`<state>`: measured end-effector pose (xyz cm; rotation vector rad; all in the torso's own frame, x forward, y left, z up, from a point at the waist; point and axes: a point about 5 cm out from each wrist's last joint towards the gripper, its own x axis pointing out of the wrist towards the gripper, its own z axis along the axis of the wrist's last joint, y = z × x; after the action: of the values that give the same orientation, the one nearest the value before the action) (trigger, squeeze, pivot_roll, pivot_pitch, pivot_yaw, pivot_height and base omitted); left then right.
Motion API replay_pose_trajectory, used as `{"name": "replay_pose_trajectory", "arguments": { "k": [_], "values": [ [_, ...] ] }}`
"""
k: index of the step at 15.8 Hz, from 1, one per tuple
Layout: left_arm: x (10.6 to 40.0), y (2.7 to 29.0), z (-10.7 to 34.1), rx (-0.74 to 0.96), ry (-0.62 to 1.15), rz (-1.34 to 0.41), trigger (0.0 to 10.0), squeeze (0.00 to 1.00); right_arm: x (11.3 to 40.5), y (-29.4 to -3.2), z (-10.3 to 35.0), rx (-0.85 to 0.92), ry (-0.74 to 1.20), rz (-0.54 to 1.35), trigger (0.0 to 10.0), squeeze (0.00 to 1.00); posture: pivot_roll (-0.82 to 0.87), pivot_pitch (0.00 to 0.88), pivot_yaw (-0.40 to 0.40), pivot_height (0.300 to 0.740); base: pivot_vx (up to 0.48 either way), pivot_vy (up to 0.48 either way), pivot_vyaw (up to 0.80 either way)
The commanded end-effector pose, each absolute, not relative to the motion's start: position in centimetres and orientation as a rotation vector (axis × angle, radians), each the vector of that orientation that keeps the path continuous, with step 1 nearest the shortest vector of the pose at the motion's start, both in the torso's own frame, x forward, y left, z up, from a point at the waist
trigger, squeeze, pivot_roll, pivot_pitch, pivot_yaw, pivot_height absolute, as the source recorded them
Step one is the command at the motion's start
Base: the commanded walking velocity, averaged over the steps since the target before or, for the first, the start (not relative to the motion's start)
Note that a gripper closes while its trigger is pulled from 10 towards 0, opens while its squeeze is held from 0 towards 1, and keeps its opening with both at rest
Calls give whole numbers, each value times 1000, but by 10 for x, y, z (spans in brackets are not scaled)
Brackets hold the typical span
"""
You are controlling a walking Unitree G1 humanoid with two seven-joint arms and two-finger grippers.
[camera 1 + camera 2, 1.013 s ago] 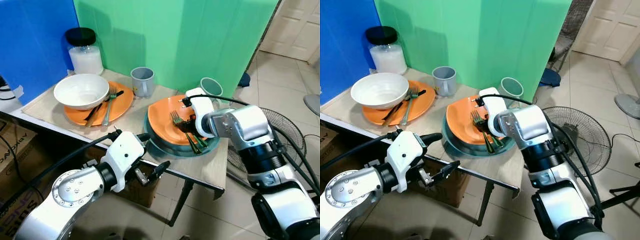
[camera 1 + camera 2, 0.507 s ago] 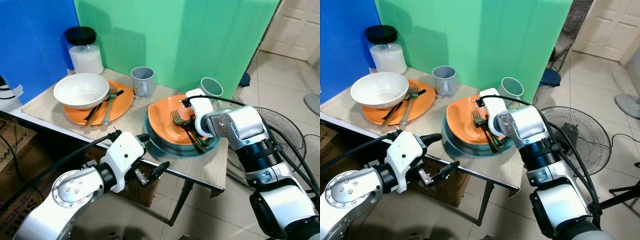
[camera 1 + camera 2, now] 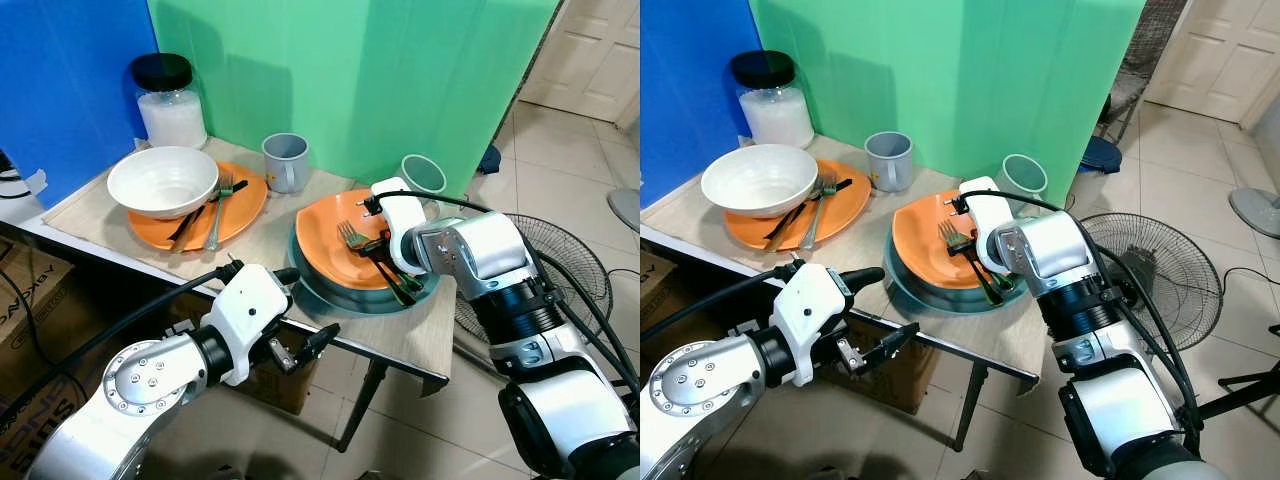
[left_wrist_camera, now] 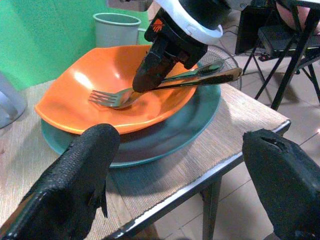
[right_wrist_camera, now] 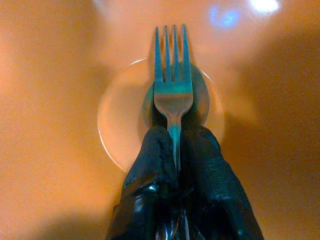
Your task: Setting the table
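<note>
An orange plate (image 3: 322, 232) rests on a teal plate (image 3: 312, 287) at the table's right end. My right gripper (image 3: 380, 247) hovers low over the orange plate, shut on a fork (image 5: 172, 84) and a spoon (image 4: 202, 70) held together, tines pointing left. In the right wrist view its black fingers (image 5: 149, 165) pinch the fork's neck, with the spoon bowl underneath. My left gripper (image 3: 304, 310) is open at the table's front edge, just below the plates and holding nothing.
At the left end a white bowl (image 3: 163, 180) sits on another orange plate (image 3: 240, 208) with cutlery. Behind stand a grey mug (image 3: 285, 162), a pale green cup (image 3: 423, 174) and a jar (image 3: 168, 100). A floor fan (image 3: 580, 270) is on the right.
The right gripper has shifted slightly toward the plate's middle, carrying the fork and spoon a little to the left. The left arm has not moved.
</note>
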<state>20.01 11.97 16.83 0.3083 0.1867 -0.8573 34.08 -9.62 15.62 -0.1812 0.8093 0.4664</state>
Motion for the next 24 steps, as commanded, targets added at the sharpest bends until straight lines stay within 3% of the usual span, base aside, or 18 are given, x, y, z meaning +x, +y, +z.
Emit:
{"name": "replay_pose_trajectory", "arguments": {
  "k": [1, 8, 10, 11, 16, 18, 19, 24],
  "values": [
    [200, 120, 171, 320, 179, -860, 10000, 0, 343, -98, 163, -149, 806, 466, 0, 0, -62, 20, -73, 740, 0, 0, 0],
    [201, 124, 175, 302, 161, -845, 10000, 0, 339, -111, 207, 121, 631, 589, 0, 0, -60, 13, -54, 740, 0, 0, 0],
    [203, 124, 178, 284, 133, -820, 10000, 0, 337, -114, 216, 214, 480, 616, 0, 0, -62, 11, -47, 740, 0, 0, 0],
    [205, 125, 180, 268, 105, -778, 10000, 0, 332, -117, 222, 256, 389, 646, 0, 0, -65, 9, -38, 740, 0, 0, 0],
    [214, 130, 186, 162, 5, -504, 10000, 0, 301, -121, 218, 546, 364, 751, 0, 0, -72, 12, 0, 740, 0, 0, 0],
    [214, 130, 183, 174, 7, -460, 10000, 0, 296, -120, 216, 535, 327, 746, 0, 0, -68, 11, 1, 740, 0, 0, 0],
    [214, 129, 183, 168, -5, -439, 10000, 0, 294, -121, 217, 511, 276, 723, 10000, 0, -62, 5, 1, 740, 0, 0, 0],
    [211, 124, 188, 161, -54, -348, 10000, 0, 278, -117, 213, 483, 226, 703, 10000, 0, -48, 0, 0, 740, 0, 0, -630]
  ]
}}
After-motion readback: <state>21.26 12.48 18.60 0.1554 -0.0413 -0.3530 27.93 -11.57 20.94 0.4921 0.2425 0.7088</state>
